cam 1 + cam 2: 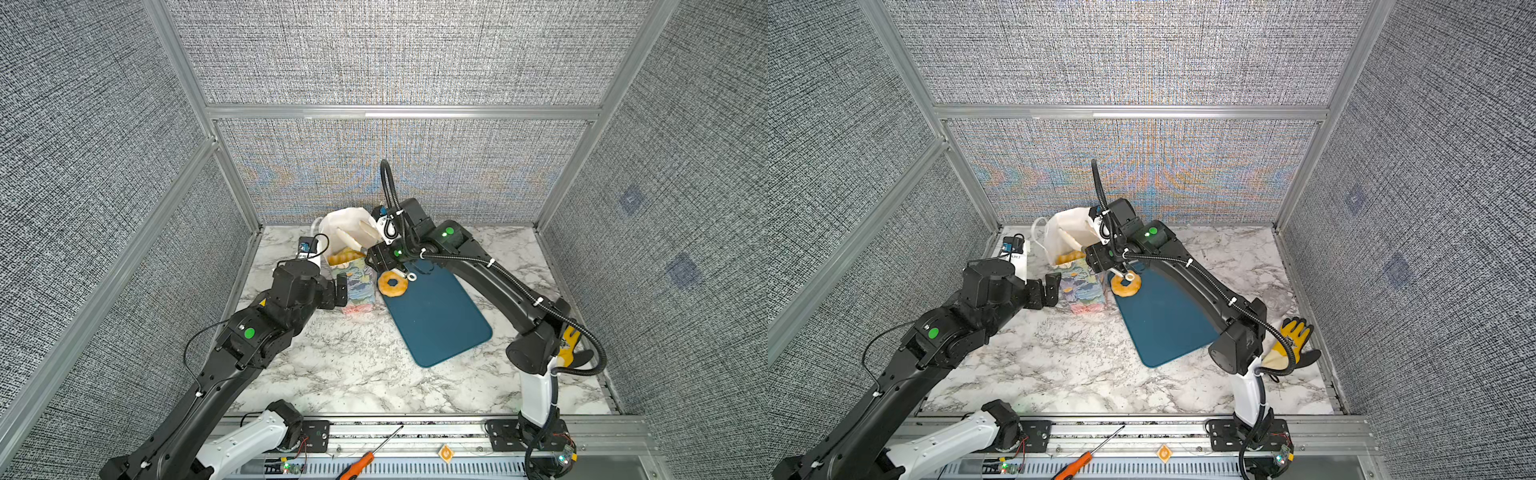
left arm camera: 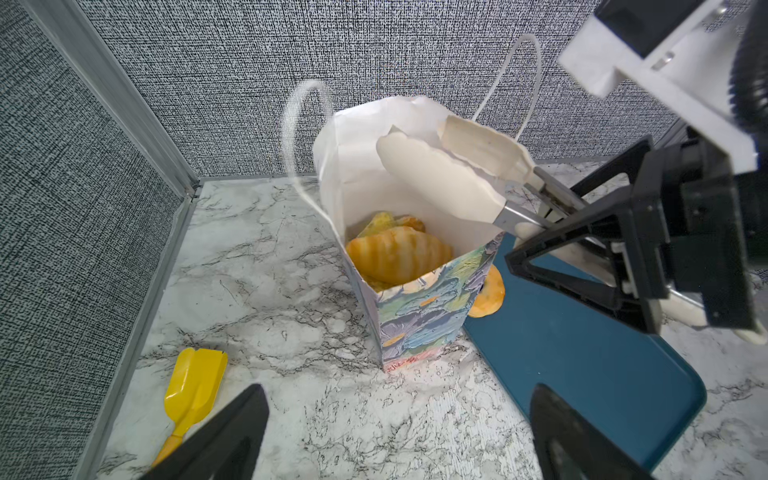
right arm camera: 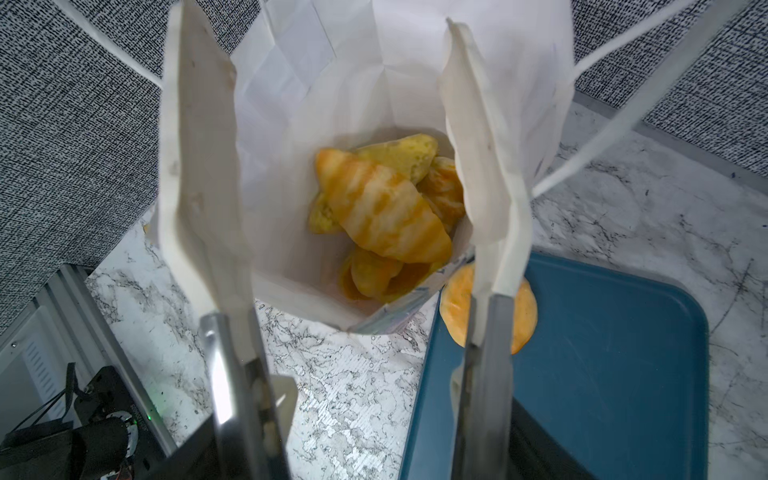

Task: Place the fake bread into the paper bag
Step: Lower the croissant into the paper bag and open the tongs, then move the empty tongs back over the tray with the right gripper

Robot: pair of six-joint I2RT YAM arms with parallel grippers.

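Right hand (image 2: 544, 224) is seen gripping the metal arms of one pair of tongs (image 3: 199, 166). The two white tong tips are spread apart above the mouth of the paper bag (image 2: 419, 316), and nothing is held between them. The left hand (image 2: 399, 399) is held wide and empty just beside the bag's printed wall, not touching it.

One bag is counted. It is stood upright on the marble surface (image 1: 332, 365), with its long axis vertical and its mouth opened upward. Two white cord handles are raised above the rim.

Inside the bag, one striped croissant (image 3: 382, 208) is laid on top of the pile of fake bread. Its long axis is nearly level and, in both top views, runs roughly left to right across the opening. At least four more golden pieces are partly hidden beneath it; their exact number cannot be told.

One ring doughnut (image 1: 392, 284) is left outside. It is laid flat with its hole upward on the far corner of one blue tray (image 1: 440, 324), just beside the bag. One yellow scoop (image 2: 195, 382) is seen lying on the surface near the left wall.
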